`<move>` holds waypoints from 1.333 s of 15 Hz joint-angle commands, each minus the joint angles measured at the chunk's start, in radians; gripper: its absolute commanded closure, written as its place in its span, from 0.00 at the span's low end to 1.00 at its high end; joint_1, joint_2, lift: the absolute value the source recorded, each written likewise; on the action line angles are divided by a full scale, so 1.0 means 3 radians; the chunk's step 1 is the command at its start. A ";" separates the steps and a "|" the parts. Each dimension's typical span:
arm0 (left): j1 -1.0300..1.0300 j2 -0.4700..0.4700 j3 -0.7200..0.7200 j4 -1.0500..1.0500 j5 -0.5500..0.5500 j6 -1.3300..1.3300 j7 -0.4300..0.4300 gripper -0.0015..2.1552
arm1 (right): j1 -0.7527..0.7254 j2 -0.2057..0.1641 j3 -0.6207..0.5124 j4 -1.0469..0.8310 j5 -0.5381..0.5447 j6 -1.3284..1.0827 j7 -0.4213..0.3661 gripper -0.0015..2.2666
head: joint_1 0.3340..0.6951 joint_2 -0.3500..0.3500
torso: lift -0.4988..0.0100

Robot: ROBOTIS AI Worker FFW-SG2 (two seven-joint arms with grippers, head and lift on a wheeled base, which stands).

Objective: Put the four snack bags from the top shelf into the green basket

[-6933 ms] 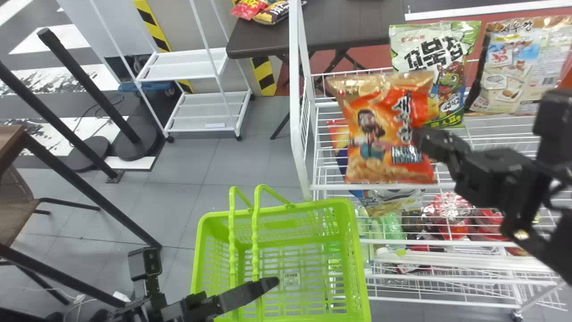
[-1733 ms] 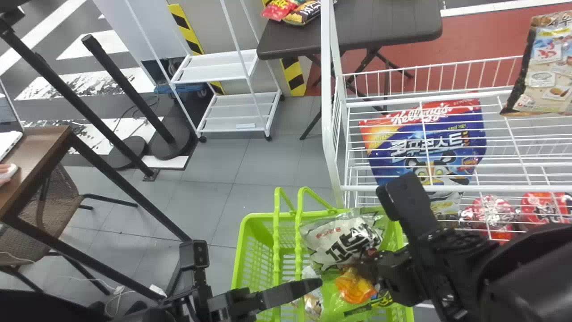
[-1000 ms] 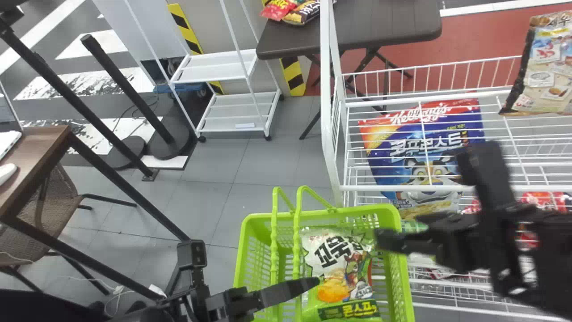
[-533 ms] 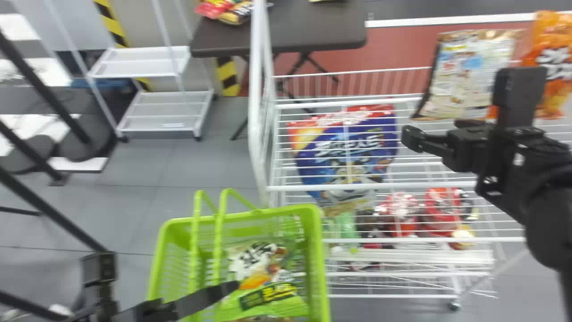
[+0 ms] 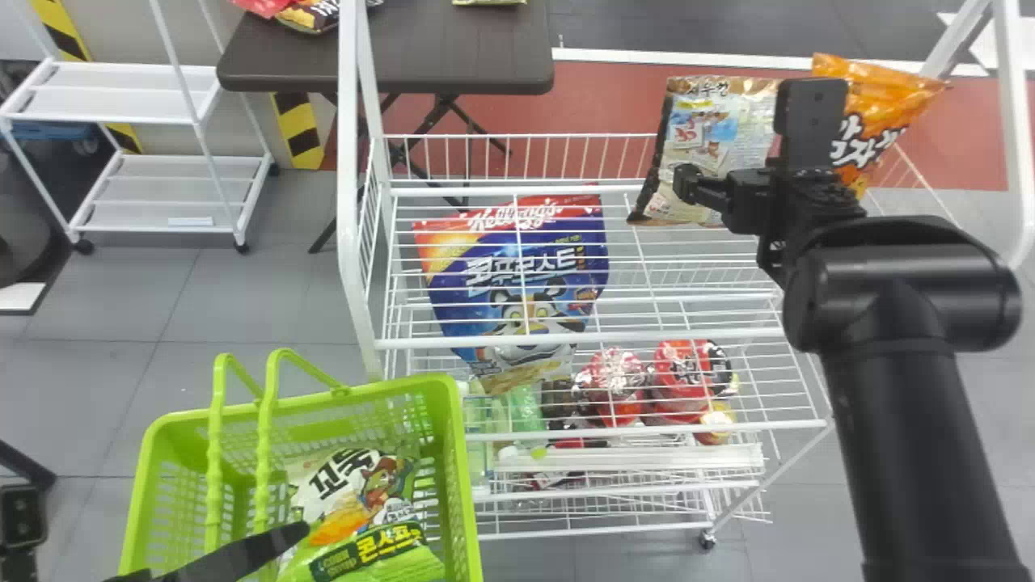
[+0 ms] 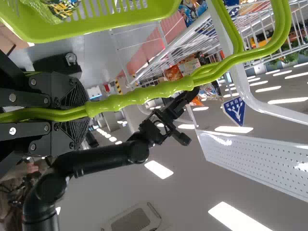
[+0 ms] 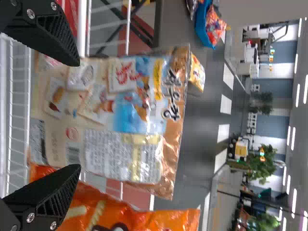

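Observation:
My right gripper (image 5: 687,184) stands in front of the brown snack bag (image 5: 702,149) on the top shelf. In the right wrist view, my right gripper (image 7: 79,115) is open, one finger on each side of the brown bag (image 7: 110,110), not closed on it. An orange bag (image 5: 877,121) stands beside it, partly behind the arm. The green-and-white bag (image 5: 348,493) lies in the green basket (image 5: 457,485). My left gripper (image 5: 251,554) holds the basket's handles at the lower left; in the left wrist view, my left gripper (image 6: 79,113) is shut on the handle (image 6: 139,95).
A blue cereal bag (image 5: 517,283) lies at the left of the wire rack (image 5: 566,339), seen through its wires. Red packs (image 5: 683,372) and bottles are on the level below. The rack's white post (image 5: 352,202) rises between basket and shelf. A dark table (image 5: 453,56) stands behind.
The green-and-white bag has gone from the shelf into the basket and been let go. My right gripper has moved from the basket to the brown bag. The head view has turned right.

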 commanded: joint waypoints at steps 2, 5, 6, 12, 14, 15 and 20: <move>0.0000 -0.0003 0.0002 0.0000 0.0001 0.0000 -0.0033 1.00 | -0.0273 0.0000 0.0023 0.0644 0.0077 -0.0408 -0.0001 0.07 | 1.00 0.39 | 0.98; 0.0000 -0.0003 0.0033 0.0015 0.0001 0.0000 -0.0033 1.00 | -0.0386 -0.0010 0.0018 0.0859 0.0097 -0.0418 0.0091 0.31 | 1.00 0.40 | 0.98; 0.0000 0.0002 0.0038 0.0026 0.0001 0.0000 -0.0033 1.00 | -0.0371 -0.0010 0.0013 0.0859 0.0092 -0.0398 0.0147 0.50 | 1.00 0.41 | 0.98; 0.0000 -0.0003 0.0038 0.0026 0.0001 0.0000 -0.0033 1.00 | 0.0008 0.0000 0.0008 0.0302 0.0020 -0.0377 0.0152 0.99 | 1.00 0.42 | 0.98; 0.0000 -0.0003 0.0038 0.0026 0.0001 0.0000 -0.0033 1.00 | 0.0243 0.0000 0.0008 -0.0123 -0.0041 -0.0357 0.0167 0.99 | 1.00 0.42 | 0.98; 0.0000 -0.0003 0.0038 0.0026 0.0001 0.0000 -0.0033 1.00 | 0.0366 0.0000 0.0018 -0.0368 -0.0097 -0.0295 0.0183 0.99 | 1.00 0.43 | 0.98; 0.0000 -0.0003 0.0033 0.0020 0.0001 0.0000 -0.0033 1.00 | 0.1312 -0.0005 0.0314 -0.2127 -0.0481 0.0727 0.0357 0.99 | 1.00 0.49 | 0.98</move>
